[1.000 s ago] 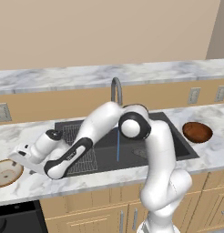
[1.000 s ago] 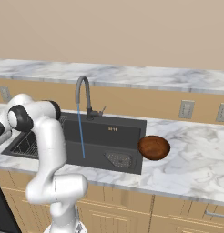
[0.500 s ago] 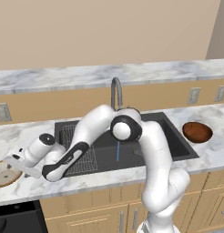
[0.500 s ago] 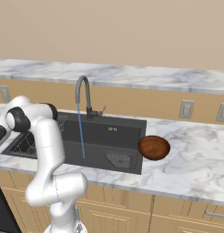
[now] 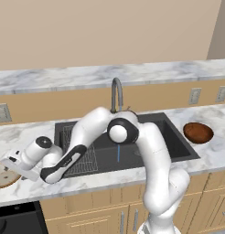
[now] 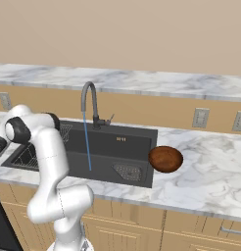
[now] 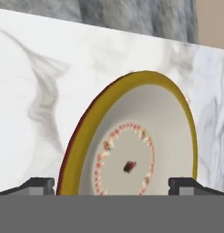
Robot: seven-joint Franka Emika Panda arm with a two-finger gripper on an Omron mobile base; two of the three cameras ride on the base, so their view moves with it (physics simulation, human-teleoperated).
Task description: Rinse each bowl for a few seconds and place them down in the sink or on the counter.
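Observation:
The tan bowl (image 7: 132,154) with its cream speckled inside lies on the white marble counter (image 7: 36,91), close in front of the hand camera. My gripper (image 7: 113,186) is open, with one dark fingertip (image 7: 38,185) at each side of the bowl's near rim. In the left base view the gripper (image 5: 5,165) hangs low at the far left, right over the tan bowl (image 5: 3,177). The reddish-brown bowl (image 5: 198,132) (image 6: 165,159) rests on the counter right of the black sink (image 5: 146,151) (image 6: 117,142). Water runs from the gooseneck tap (image 5: 115,93) (image 6: 88,98).
A wire rack (image 5: 89,157) lies in the sink's left half, under my stretched arm. A mesh drain (image 6: 127,171) sits in the basin floor. The raised marble ledge (image 5: 109,75) runs behind the sink, with wall outlets (image 6: 200,117) below it.
My arm has moved slightly further left and lower, carrying the gripper from beside the tan bowl to right over it. The red-brown bowl has not moved.

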